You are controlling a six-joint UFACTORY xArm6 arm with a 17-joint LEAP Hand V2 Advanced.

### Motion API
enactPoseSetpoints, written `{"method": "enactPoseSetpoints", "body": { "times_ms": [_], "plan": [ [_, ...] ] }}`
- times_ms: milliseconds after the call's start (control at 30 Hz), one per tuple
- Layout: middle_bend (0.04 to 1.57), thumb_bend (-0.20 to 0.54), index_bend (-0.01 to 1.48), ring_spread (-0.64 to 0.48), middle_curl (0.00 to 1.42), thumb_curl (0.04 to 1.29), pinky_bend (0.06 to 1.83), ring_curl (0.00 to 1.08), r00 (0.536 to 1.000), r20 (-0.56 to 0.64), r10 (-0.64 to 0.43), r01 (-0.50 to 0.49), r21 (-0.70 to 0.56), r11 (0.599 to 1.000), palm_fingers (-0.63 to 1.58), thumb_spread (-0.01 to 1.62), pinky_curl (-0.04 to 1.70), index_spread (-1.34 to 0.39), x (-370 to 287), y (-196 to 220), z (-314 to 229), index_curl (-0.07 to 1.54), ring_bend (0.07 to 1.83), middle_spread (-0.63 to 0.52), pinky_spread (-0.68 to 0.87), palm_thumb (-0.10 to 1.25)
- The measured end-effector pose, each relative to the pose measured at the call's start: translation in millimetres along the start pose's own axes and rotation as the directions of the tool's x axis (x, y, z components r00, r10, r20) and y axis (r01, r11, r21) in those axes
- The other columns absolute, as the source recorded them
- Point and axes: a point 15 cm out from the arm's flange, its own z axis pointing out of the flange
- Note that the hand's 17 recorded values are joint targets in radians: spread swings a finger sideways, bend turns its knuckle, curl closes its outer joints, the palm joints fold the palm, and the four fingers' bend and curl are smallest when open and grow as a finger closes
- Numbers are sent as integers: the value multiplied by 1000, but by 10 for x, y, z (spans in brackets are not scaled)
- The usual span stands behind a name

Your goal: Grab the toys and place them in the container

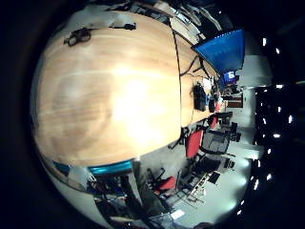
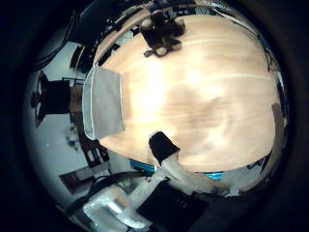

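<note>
counter: my hand (image 2: 164,166) over light wooden counter (image 2: 203,96)
container: grey fabric container (image 2: 103,102) at counter edge
toy: dark toy (image 2: 161,31) far side
fingers: extended, holding nothing

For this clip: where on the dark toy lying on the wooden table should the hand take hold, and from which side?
Probably across its narrow middle, coming down from above. The dark toy lies flat on the wooden table, apart from the grey container, with light rounded ends sticking out, so nothing crowds it. Its exact shape is hard to make out. The hand is away from it.
</note>
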Motion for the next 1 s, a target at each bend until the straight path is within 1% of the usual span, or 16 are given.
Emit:
{"method": "enactPoseSetpoints", "body": {
  "times_ms": [233, 433, 667, 1000],
  "plan": [
    [228, -29, 147, -118, 356, 298, 786, 203, 997, 75, 1, -2, 22, 1000, 297, 928, 116, -461, -130, -266, 55, 261, 642, -157, 409, 236],
    [229, -28, 146, -108, 358, 299, 842, 198, 988, 151, 3, -11, 52, 999, 245, 923, 125, -454, -259, -528, 83, 256, 616, -155, 403, 243],
    [236, -27, 135, -86, 361, 305, 919, 204, 985, 174, -15, 7, 52, 999, 188, 913, 140, -439, -309, -884, 95, 241, 618, -138, 404, 285],
    [258, -29, 142, -73, 365, 308, 972, 214, 977, 210, -26, 11, 70, 997, 164, 911, 150, -429, -331, -1483, 84, 236, 637, -125, 409, 324]
  ]
}}
